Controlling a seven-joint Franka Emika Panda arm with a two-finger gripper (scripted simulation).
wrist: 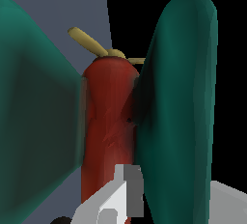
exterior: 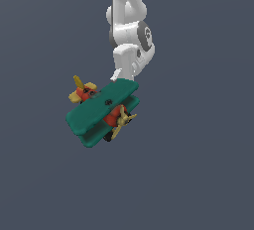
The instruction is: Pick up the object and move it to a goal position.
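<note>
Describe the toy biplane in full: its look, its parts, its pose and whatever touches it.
The toy biplane has two teal-green wings, a red-orange body, a yellow propeller and a yellow tail; it looks like smooth plastic. It hangs tilted below the arm, nose lower and toward the exterior view's right, tail higher toward its left. In the wrist view a grey gripper finger lies against the body between the wings. A second grey finger is at the outer side of the right-hand wing.

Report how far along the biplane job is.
Done, it appears: the toy biplane looks lifted, hanging tilted at the gripper at the arm's end. In hand: the wrist view shows a finger against its red body between the wings. Left: carrying it to the goal, which neither view shows.
</note>
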